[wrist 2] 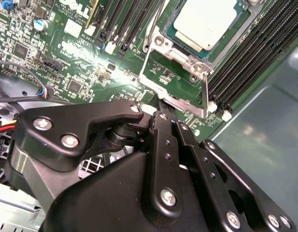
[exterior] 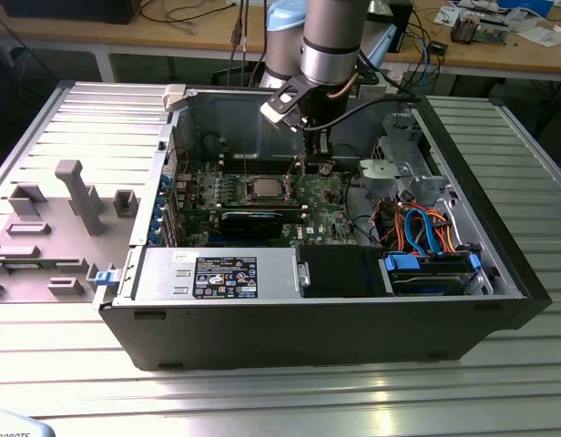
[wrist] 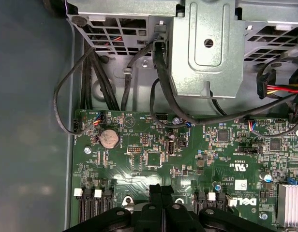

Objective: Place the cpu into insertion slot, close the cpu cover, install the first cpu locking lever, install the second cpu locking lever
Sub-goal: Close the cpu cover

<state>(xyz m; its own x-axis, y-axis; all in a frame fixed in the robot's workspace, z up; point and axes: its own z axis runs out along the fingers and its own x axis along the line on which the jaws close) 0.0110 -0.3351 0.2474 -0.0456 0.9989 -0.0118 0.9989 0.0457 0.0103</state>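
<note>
The cpu (wrist 2: 204,21), a small square chip with a dull silver top, lies flat in its socket on the green motherboard (wrist 2: 81,72); the exterior view has the cpu (exterior: 266,188) mid-board. The cpu cover (wrist 2: 178,104), a thin silvery frame with a square window, stands raised off the socket, tilted toward me. My gripper (wrist 2: 169,120) is shut, its black fingertips right at the cover's free edge; whether they pinch it I cannot tell. In the exterior view the gripper (exterior: 308,153) hangs just to the right of the socket. The first wrist view has the gripper (wrist: 161,191) low over the board.
Black memory slots (wrist 2: 250,53) run beside the socket. A long black card (exterior: 251,221) lies in front of it. The power supply (exterior: 217,273) and a drive cage with blue and orange cables (exterior: 426,228) fill the case front. Black cables (wrist: 163,96) and a metal bracket (wrist: 207,48) sit behind.
</note>
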